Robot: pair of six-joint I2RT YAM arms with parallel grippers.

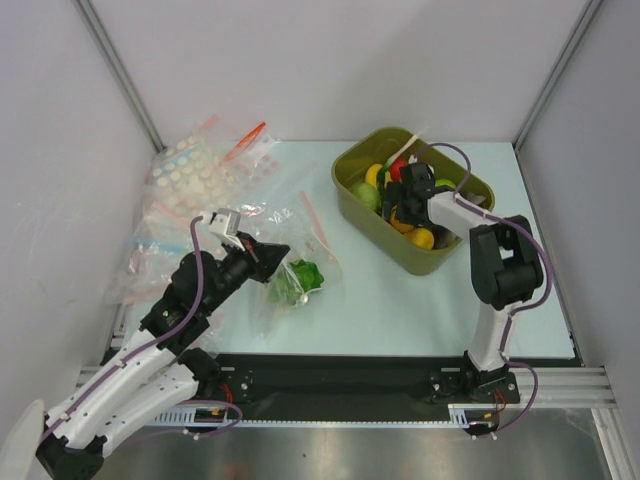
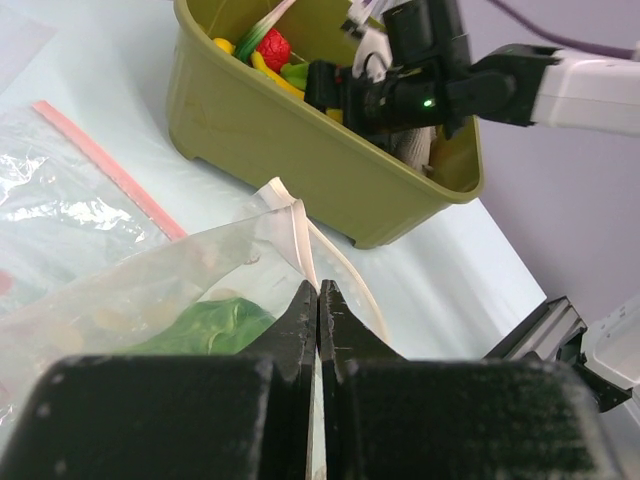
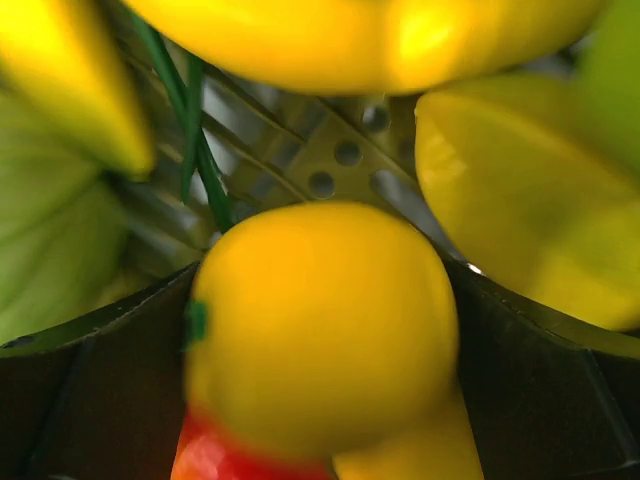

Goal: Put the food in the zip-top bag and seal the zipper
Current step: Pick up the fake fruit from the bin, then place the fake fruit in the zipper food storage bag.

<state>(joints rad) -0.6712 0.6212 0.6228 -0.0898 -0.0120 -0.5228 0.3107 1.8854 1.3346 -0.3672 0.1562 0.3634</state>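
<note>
Both jaws of my left gripper [image 2: 319, 295] pinch together on the bag [image 2: 120, 290], lettuce [image 2: 215, 325] inside. My right gripper [image 3: 320, 285] gapes around the fruit [image 3: 320, 330] in the bin [image 2: 300, 150].

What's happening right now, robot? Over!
Left jaws shut on zip-top bag edge, lettuce inside. Right jaws spread open around yellow-orange fruit in bin. Other toy food crowding it.

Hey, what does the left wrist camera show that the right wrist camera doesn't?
Left wrist only: the left pincer shut on the edge of the clear bag, the lettuce inside it, and a pink-strip bag. Right wrist only: the right pincer open around a round yellow-orange fruit, close up, over the holed floor of the bin. Both: that bin with toy food in it.
</note>
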